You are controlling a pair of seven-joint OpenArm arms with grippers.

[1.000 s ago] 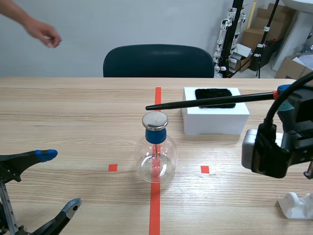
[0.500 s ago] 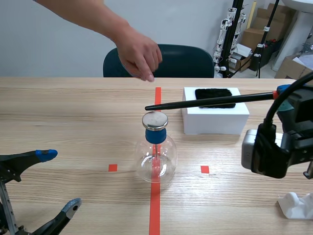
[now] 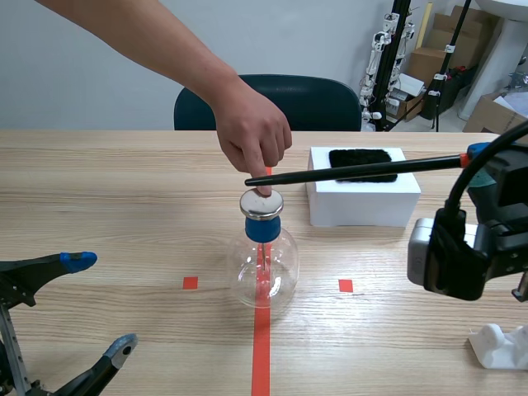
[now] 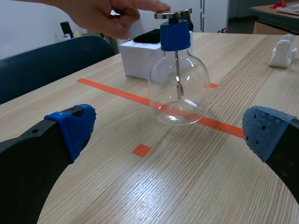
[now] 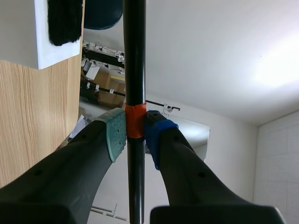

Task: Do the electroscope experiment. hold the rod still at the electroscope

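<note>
Black rod (image 3: pixel 346 172) is hovering, tip just over the electroscope (image 3: pixel 263 264), right gripper (image 5: pixel 135 133) pinching its orange band, while a person's hand (image 3: pixel 252 136), forefinger out, is touching the metal cap (image 3: pixel 261 203). The holding step seems underway, and the next move is probably demanding only steadiness.

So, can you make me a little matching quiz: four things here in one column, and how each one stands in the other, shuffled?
1. rod
2. hand
3. box
4. left end effector

A. open, holding nothing
B. fingertip on the flask cap
C. gripped by the right end effector
D. black cloth on top

Pairs: 1-C, 2-B, 3-D, 4-A.
</note>
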